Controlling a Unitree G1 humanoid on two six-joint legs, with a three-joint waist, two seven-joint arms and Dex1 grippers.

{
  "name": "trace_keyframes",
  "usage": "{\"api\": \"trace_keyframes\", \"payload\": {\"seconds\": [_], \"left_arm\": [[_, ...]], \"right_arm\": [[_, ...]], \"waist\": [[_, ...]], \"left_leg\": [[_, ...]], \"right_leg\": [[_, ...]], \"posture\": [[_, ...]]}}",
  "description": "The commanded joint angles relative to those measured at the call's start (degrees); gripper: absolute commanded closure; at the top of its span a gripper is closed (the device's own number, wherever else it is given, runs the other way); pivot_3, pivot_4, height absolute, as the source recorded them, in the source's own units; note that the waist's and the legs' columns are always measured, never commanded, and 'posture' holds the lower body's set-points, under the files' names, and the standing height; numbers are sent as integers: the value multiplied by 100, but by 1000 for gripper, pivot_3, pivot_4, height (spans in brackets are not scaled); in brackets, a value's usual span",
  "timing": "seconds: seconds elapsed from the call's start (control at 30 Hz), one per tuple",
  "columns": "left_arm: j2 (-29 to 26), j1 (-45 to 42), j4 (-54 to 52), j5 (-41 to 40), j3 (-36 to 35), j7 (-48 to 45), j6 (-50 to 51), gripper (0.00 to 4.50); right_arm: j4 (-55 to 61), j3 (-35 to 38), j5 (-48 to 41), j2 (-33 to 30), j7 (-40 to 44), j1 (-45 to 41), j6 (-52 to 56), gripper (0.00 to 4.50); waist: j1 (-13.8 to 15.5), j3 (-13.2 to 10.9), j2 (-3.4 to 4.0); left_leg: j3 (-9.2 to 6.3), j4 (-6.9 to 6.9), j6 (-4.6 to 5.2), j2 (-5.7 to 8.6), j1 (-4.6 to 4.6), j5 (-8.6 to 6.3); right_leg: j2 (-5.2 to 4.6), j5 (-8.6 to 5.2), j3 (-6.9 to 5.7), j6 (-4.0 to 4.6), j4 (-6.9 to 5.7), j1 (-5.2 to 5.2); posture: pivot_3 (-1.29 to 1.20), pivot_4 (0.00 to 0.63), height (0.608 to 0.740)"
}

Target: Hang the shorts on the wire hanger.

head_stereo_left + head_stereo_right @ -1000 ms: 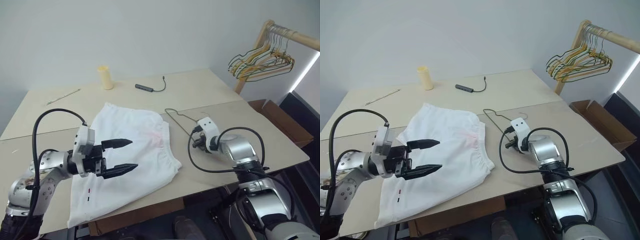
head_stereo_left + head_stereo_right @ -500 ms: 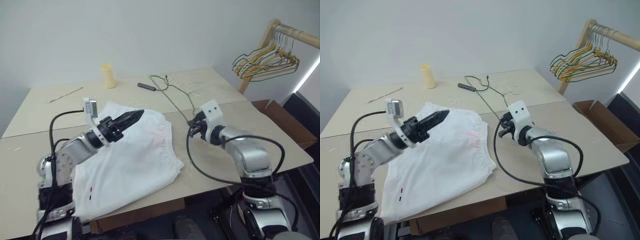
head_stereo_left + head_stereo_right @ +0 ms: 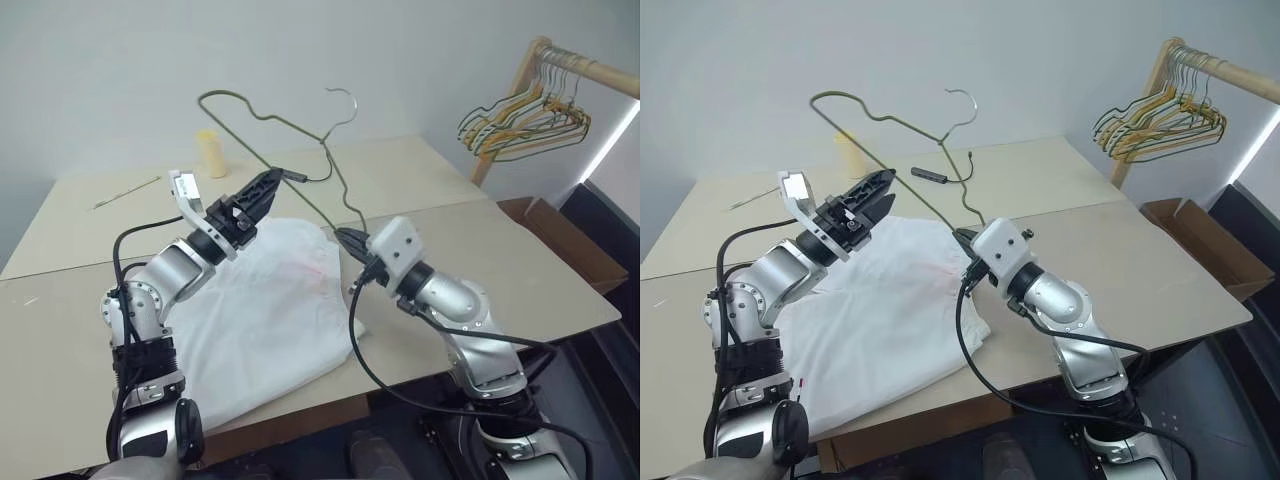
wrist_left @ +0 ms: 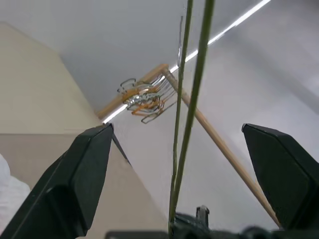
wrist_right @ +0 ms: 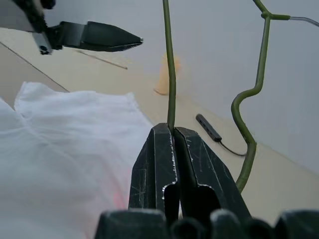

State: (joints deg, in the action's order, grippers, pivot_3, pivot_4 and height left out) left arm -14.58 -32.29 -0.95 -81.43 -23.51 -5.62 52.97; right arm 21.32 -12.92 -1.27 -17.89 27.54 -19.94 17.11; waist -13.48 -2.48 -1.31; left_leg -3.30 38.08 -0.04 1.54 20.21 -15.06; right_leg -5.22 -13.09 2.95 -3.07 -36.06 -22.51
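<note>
my right tool (image 3: 343, 236) clenched on wire hanger (image 3: 300, 150), held up above shorts (image 3: 265, 310) | my left tool (image 3: 262, 189) released, nearer, wire running between its fingers | shorts flat on counter (image 3: 480, 250) below hanger | hanger's long side slants up-left from right tool
</note>
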Motion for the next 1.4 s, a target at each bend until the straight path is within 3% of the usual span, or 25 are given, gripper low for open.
{"api": "trace_keyframes", "payload": {"seconds": [0.03, 0.43, 0.6, 0.8, 0.97, 1.07, 1.17, 1.3, 1.4], "left_arm": [[0, -176, -271, 226, 49, 24, -327, 612], [125, -209, -269, 120, 16, -47, -578, 4490], [16, -203, -360, 446, 245, -378, -557, 4490], [-37, -184, -506, 897, 495, -1006, -788, 4500], [-597, -115, -708, 1927, 1049, -2115, -1135, 4500], [-1012, -159, -591, 2569, 1324, -2736, -1423, 4500], [-1269, -192, -418, 2675, 1302, -3466, -1551, 4500], [-1586, -288, -336, 2024, 977, -4619, -1205, 4500], [-1720, -318, -315, 1384, 685, -5238, -890, 4500]], "right_arm": [[62, -8, 80, 8, -11, -30, -400, 4500], [-48, -91, 298, -7, -20, 82, -578, 4500], [-196, -166, 623, -73, -106, 58, -868, 4500], [-312, -190, 834, -188, -82, 25, -1227, 2698], [-32, 148, 353, -305, 224, 155, -1189, 973], [540, 831, -1206, -598, 997, 321, -378, 19], [657, 1460, -2812, -1215, 1768, 284, 921, 19], [22, 1793, -4402, -2131, 2449, -183, 3000, 19], [-486, 1884, -5232, -2412, 2757, -461, 3998, 19]], "waist": [[5, 0, 0], [1, 0, 0], [-10, 0, 0], [-22, 0, 0], [-75, 0, 0], [-83, -1, 0], [-81, -1, 0], [-84, -3, 0], [-108, -4, 1]], "left_leg": [[0, 0, 0, 9, 0, 0], [0, 0, 0, 13, -1, 0], [0, 0, 0, 13, -1, 0], [1, 0, 0, 17, -1, 1], [2, 0, 0, 16, -2, 1], [2, 0, 1, 16, 0, 1], [1, 0, 3, 17, -2, 0], [4, 1, 4, 8, -5, 0], [8, 1, 5, -4, -5, 0]], "right_leg": [[0, 0, 0, 0, 1, 0], [0, 0, 0, 0, 3, 2], [1, 0, 0, -1, 4, 2], [-1, 0, 0, -2, 9, 6], [3, 0, 1, -1, 8, 6], [1, -1, 0, -3, 13, 9], [-1, -1, 0, -6, 19, 16], [5, -6, -4, -15, 21, 20], [14, -20, -5, -36, 23, 19]], "posture": [[-233, 0, 740], [-248, 0, 740], [-253, 0, 740], [-264, 0, 740], [-254, 0, 740], [-257, 0, 740], [-257, 0, 740], [-248, 0, 740], [-247, 0, 740]]}}
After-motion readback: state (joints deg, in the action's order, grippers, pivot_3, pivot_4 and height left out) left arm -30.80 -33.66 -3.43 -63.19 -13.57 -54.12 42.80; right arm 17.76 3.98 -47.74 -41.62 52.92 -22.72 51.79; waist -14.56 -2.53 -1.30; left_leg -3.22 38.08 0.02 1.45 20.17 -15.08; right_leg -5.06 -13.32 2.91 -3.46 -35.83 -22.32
